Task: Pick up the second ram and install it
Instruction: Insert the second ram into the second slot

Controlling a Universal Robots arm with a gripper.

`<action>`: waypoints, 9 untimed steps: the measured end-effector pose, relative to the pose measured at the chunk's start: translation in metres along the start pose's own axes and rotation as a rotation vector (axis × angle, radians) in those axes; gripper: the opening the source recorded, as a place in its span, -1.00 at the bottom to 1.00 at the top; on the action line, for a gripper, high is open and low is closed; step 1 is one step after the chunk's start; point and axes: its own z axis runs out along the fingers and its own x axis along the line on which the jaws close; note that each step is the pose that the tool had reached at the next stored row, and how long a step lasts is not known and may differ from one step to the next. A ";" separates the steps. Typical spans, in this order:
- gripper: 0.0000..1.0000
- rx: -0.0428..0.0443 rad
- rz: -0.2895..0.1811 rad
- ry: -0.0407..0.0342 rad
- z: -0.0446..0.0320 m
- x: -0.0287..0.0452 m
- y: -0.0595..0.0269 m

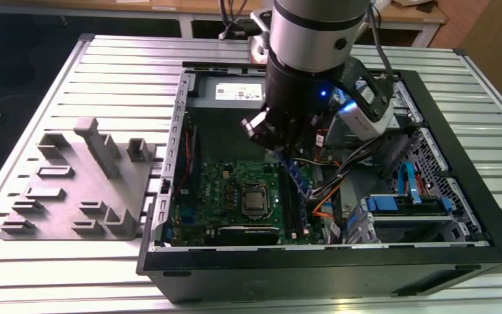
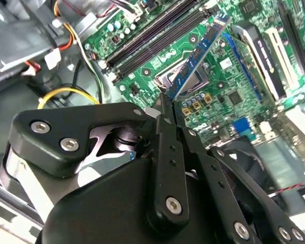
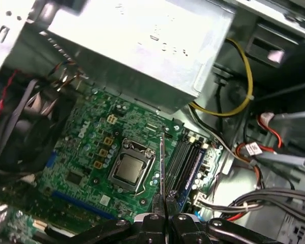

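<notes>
Exterior view: gripper [image 1: 287,156] clamps the second ram [image 1: 297,176] inside the open computer case [image 1: 321,265] | Second wrist view: second ram [image 2: 198,56] juts beyond the fingertips [image 2: 166,122] over the motherboard [image 2: 229,89] | First wrist view: memory slots [image 3: 185,155] lie just beside its edge; seating likely needs it parallel, pressed evenly

Everything is set on a slatted metal table [image 1: 120,59] — pale grey, evenly lit. Behind it a wooden desk [image 1: 200,5] on white legs is seen, with dark floor [image 1: 16,46] beneath
</notes>
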 end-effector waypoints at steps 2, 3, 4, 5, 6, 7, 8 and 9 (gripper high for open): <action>-0.80 0.0019 0.037 -0.0023 0.0005 0.0000 -0.0001; -0.80 0.0027 0.055 -0.0035 0.0007 0.0000 0.0000; -0.80 0.0037 0.073 -0.0046 0.0010 0.0000 -0.0001; -0.80 0.0046 0.091 -0.0057 0.0012 0.0001 -0.0001; -0.80 0.0055 0.109 -0.0068 0.0014 0.0000 -0.0001; -0.80 0.0064 0.127 -0.0079 0.0017 0.0001 -0.0001; -0.80 0.0074 0.146 -0.0092 0.0019 0.0001 -0.0001; -0.80 0.0083 0.164 -0.0102 0.0021 0.0001 -0.0001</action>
